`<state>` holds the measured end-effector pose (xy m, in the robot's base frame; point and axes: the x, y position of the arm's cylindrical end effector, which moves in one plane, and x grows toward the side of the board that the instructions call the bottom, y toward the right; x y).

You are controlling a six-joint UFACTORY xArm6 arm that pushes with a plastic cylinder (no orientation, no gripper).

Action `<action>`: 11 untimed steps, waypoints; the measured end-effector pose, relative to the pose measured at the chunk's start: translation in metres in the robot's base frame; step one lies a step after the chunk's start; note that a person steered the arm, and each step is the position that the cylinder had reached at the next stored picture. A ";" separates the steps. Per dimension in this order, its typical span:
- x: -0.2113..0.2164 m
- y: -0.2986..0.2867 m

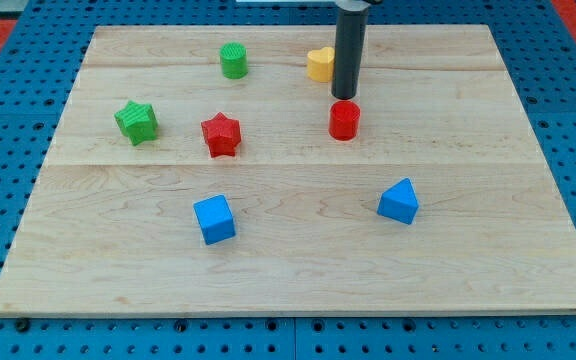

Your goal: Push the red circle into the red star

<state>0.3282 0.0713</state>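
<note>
The red circle (344, 120) stands right of the board's middle, in the upper half. The red star (221, 134) lies to its left, a clear gap of bare wood between them. My tip (344, 97) comes down from the view's top and ends just above the red circle's upper edge, touching it or nearly so. The rod partly hides the yellow block behind it.
A yellow block (319, 64) sits just left of the rod. A green cylinder (233, 60) is at top centre-left, a green star (136, 121) at left. A blue cube (214, 218) and a blue wedge-like block (399, 201) lie in the lower half. The wooden board (298, 280) rests on a blue pegboard.
</note>
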 end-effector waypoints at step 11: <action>0.121 -0.248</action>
<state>0.4494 -0.1766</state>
